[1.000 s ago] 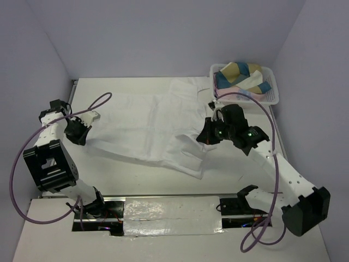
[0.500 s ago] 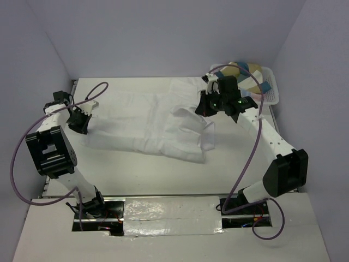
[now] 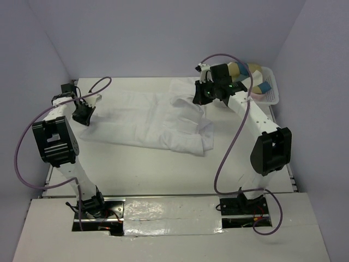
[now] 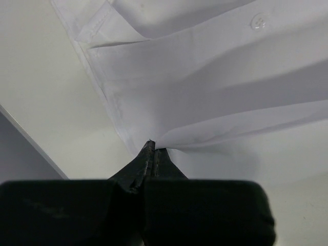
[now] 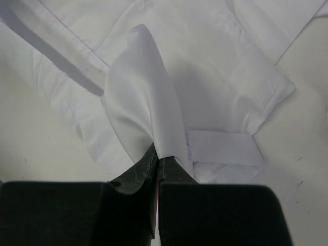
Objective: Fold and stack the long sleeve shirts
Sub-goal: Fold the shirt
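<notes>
A white long sleeve shirt (image 3: 147, 117) lies spread across the far middle of the table. My left gripper (image 3: 82, 116) is shut on the shirt's left edge; in the left wrist view the cloth (image 4: 215, 87) runs up from the closed tips (image 4: 152, 147). My right gripper (image 3: 199, 98) is shut on a fold of the shirt near its right side; in the right wrist view a raised peak of cloth (image 5: 146, 92) rises from the closed tips (image 5: 157, 154). A cuff (image 5: 220, 147) lies flat beside them.
A white lattice basket (image 3: 267, 87) with folded coloured cloths stands at the far right corner. The table's left edge (image 4: 31, 138) is close to the left gripper. Walls close the table at the back and both sides.
Both grippers have moved toward the far side of the table, pulling the shirt's near hem up and over the body. The right arm swung from the middle to the back by the basket.
</notes>
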Robot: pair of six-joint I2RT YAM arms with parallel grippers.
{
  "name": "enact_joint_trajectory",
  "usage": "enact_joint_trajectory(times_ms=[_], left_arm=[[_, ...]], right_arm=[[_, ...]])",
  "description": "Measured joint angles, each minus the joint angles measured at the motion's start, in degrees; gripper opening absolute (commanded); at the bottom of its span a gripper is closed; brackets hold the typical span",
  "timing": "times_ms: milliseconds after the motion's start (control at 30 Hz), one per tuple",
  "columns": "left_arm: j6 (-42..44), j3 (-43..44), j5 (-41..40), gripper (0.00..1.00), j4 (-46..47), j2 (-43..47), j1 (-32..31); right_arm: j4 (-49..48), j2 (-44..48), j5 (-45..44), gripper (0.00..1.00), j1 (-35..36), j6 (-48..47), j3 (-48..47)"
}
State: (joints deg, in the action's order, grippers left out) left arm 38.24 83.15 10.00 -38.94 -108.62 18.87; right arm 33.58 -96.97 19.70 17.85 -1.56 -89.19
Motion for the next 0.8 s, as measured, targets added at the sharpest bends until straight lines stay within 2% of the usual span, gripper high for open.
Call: enact_joint_trajectory(times_ms=[100,133,200,300,333,500,633,800], left_arm=[[-1.16,1.11,-0.94,0.05,0.37,-1.44,-0.39],[-1.27,1.36,-1.22,0.11,0.59,-1.88,-0.52],[-1.49,1.51,-2.08,0.14,1.05,-2.45,-0.96],[-1.64,1.51,-3.02,0.08,1.57,-2.84,-1.7],[-1.73,1.51,-3.21,0.02,1.66,-2.84,-1.84],[-0.55,1.51,-3.39,0.0,1.2,-2.84,-2.32],[2.99,-0.85,-3.67,0.0,-0.2,-0.83,-2.25],[9.99,-7.96,-5.01,0.0,-4.2,7.41,-2.05]], right_arm=[[0.52,-2.75,-0.57,0.0,-0.15,-0.02,-3.1],[0.61,-3.61,-0.74,0.0,-0.17,-0.02,-4.13],[0.76,-5.35,-1.01,0.0,-0.17,-0.02,-6.29],[1.33,-7.5,-1.03,0.0,-0.22,-0.22,-8.7],[1.64,-8.17,-0.94,0.0,-0.22,-0.37,-9.31],[3.96,-8.39,0.61,0.0,-0.22,-1.46,-8.33],[4.72,-2.43,2.6,0.0,-0.22,-1.97,0.26],[6.27,12.63,7.19,0.0,0.28,-1.73,11.8]])
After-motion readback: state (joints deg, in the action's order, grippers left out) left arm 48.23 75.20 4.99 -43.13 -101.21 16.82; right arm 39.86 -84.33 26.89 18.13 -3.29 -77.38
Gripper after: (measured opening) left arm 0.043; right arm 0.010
